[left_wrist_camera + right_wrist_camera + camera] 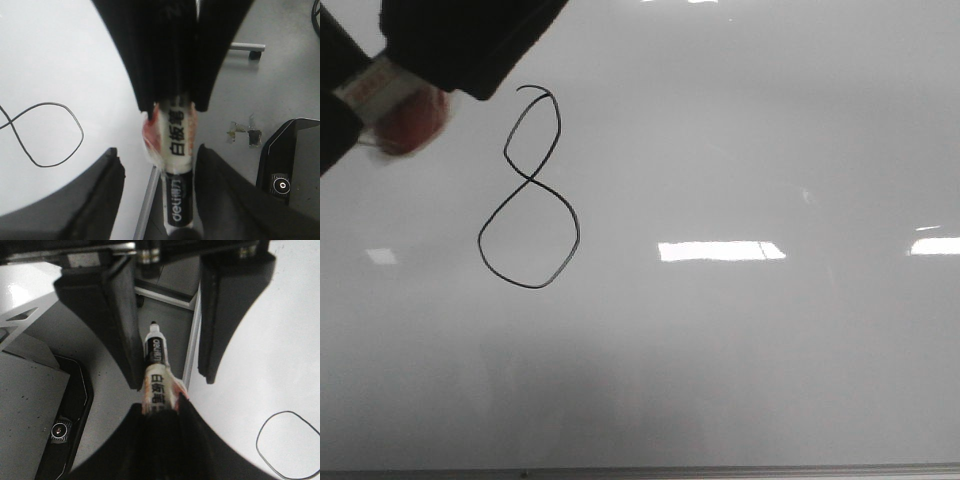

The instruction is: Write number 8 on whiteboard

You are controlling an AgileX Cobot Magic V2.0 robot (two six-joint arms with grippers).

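The number 8 (527, 178) stands complete on the whiteboard (740, 350), left of centre. At its 10 o'clock, off the line, the right pincer (159, 412) is clamped on a black-and-white marker (177, 145). The left pincer (159, 156) has its fingers spread apart either side of the marker's tip end

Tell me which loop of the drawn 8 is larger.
The lower loop of the number 8: it is wide and round, while the upper loop is narrow with a small hook.
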